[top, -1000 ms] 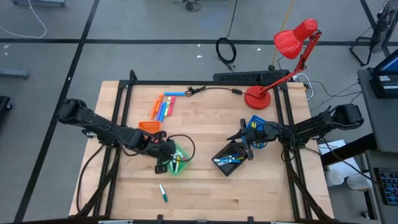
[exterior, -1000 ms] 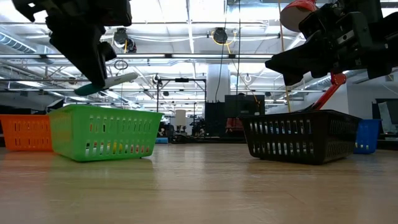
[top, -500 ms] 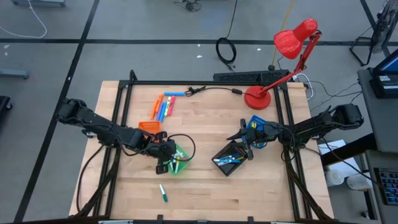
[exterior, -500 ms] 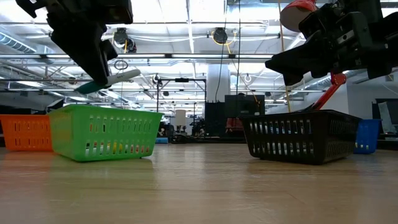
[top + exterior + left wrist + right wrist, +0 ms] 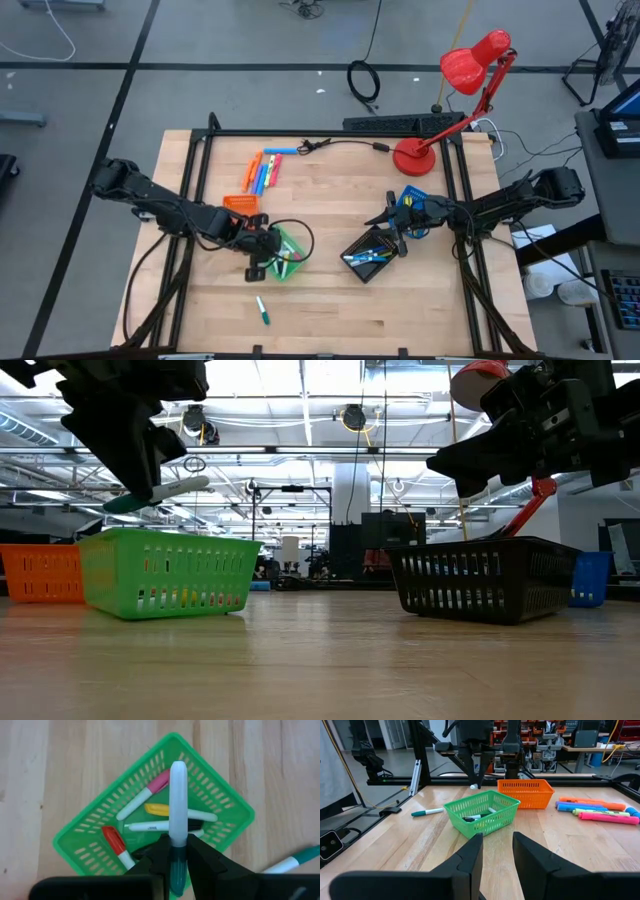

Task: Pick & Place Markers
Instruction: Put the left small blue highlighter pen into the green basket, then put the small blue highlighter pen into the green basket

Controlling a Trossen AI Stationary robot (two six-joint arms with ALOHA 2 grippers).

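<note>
High view: L gripper point(image 5: 262, 257) over near edge of green tray point(image 5: 289, 256), held item hidden under the dark fingers; tray contents just specks of colour. L wrist view fills that in: fingers clamped on teal cap end of a white marker point(image 5: 177, 815), barrel poking out above the tray, w/ several markers point(image 5: 145, 800) lying inside (pink-, yellow-, red-capped, one white), lower ones partly masked by the fingers. Low view shows marker tilted, clear above tray rim; tray insides not readable thru the mesh. Loose teal marker point(image 5: 262, 310) on wood near front edge, apart from tray; cut off at frame edge in L wrist view. R gripper point(image 5: 393, 222) idle above black tray point(image 5: 372, 252), fingers parted w/ nothing between per R wrist view. Row of highlighters point(image 5: 263, 172) behind orange tray point(image 5: 238, 203). Blue tray point(image 5: 412, 197) mostly hidden under R arm.
</note>
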